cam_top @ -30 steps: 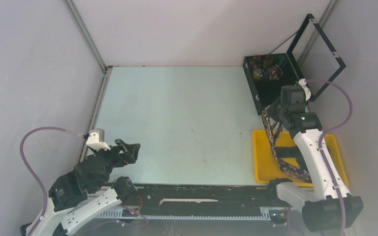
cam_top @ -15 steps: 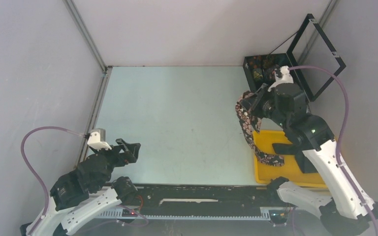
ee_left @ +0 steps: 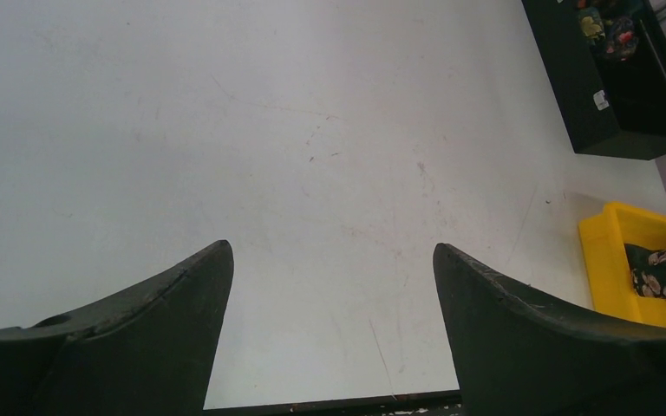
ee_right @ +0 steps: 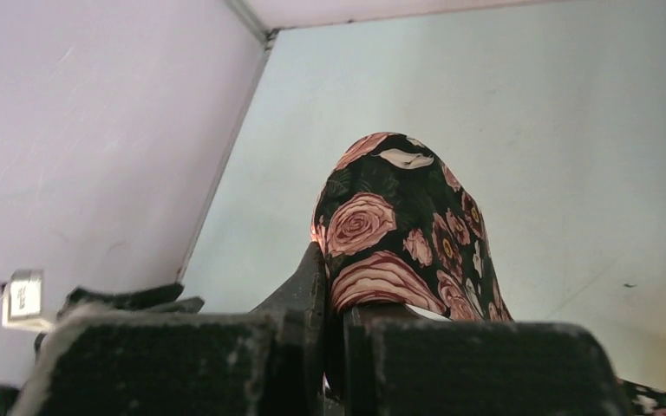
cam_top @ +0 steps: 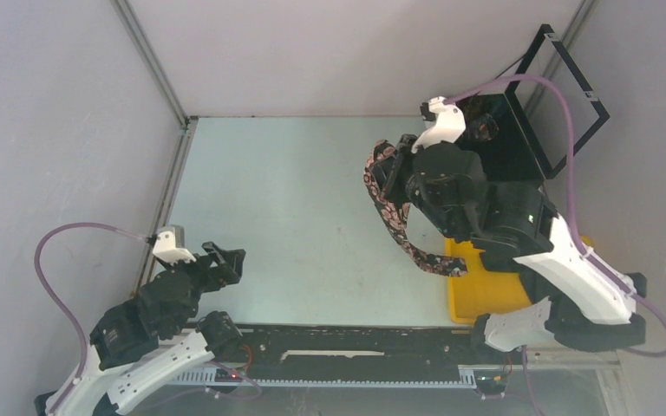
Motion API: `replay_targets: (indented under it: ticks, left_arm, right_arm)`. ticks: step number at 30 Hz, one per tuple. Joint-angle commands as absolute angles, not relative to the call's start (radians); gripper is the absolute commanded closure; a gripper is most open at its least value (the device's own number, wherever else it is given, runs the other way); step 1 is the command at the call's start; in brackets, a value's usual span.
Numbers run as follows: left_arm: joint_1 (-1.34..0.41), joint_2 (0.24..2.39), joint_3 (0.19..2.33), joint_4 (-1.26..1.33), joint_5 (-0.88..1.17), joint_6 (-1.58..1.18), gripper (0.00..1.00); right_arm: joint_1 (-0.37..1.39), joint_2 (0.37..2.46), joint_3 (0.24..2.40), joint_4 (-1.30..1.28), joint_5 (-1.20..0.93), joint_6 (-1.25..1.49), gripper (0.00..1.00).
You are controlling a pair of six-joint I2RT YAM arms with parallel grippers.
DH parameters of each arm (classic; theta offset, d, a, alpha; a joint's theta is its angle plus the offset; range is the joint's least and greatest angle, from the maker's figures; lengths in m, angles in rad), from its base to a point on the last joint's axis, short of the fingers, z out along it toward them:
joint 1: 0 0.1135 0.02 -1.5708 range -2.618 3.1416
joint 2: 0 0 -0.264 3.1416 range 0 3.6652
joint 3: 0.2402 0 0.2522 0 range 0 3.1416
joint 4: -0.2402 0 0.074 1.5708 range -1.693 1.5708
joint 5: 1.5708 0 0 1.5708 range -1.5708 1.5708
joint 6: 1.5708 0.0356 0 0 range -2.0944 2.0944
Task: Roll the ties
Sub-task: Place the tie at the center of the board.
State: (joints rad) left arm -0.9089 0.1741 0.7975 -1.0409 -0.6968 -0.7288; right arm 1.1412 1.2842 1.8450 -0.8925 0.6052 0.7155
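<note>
Right claw (ee_right: 334, 299) is clamped shut on the black rose-patterned fabric necktie (cam_top: 388, 212), which is folded over its tips, up above the pale worktop (cam_top: 295, 199). Tail hangs down to the rim of the yellow plastic tray (cam_top: 486, 295). Left claw (ee_left: 329, 251) is wide open, empty, well above the worktop near the front edge.

Suggest laying the tie flat and straight mid-worktop and dragging the tail clear of the tray before release, else the roll skews.

Tray shows floral fabric, likely this tail. Black open-lidded box (ee_left: 590, 104) holds colourful items, too small to identify.
</note>
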Motion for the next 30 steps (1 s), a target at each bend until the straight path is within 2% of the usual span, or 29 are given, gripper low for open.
replay_targets:
  ticks: [1,9,21,26,30]
  left_arm:
    - [-0.904,0.201,0.795,-1.032,-0.729,-0.748,0.08]
    - [-0.904,0.179,0.794,-1.039,-0.736,-0.758,0.09]
    - [-0.905,0.191,0.795,-1.038,-0.735,-0.756,0.1]
    - [-0.904,0.182,0.795,-1.038,-0.738,-0.756,0.1]
    - [-0.905,0.179,0.795,-1.039,-0.738,-0.756,0.1]
  right_arm:
    - [1.211,1.397,2.048,-1.096,0.975,0.738,1.0]
    - [1.234,1.456,2.169,-1.217,1.146,0.704,1.0]
    - [1.203,1.411,2.151,-1.401,1.103,0.767,1.0]
    - [1.107,1.524,2.113,-1.308,0.984,0.689,1.0]
    - [1.017,1.753,2.221,-1.318,0.915,0.652,1.0]
